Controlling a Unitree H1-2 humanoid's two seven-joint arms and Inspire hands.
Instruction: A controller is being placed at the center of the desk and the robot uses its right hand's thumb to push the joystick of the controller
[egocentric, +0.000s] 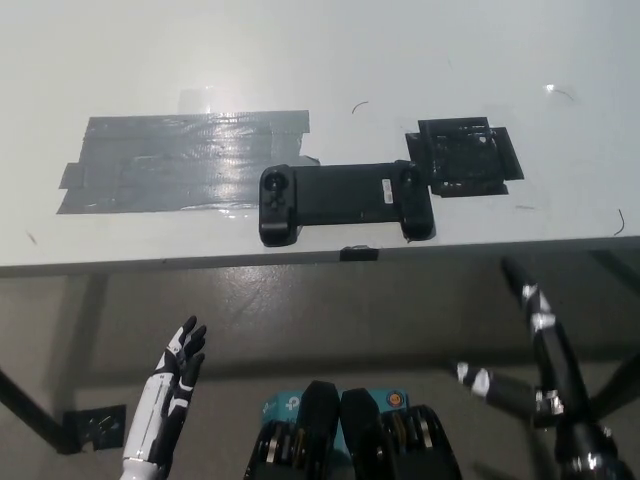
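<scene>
Nearest to me, both hands hang below the desk's front edge, so the push itself has not begun. The white left hand (178, 372) rests low on its own side, fingers spread and holding nothing. The black right hand (530, 320) is raised a little, fingers splayed apart and empty, just short of the desk (330, 60).

Further off, the controller (345, 200) already lies flat near the desk's front edge, about mid-width, between a grey tape patch (170, 160) and a black tape square (465, 160). Its joystick (277, 184) looks untouched; reaching it is what remains.
</scene>
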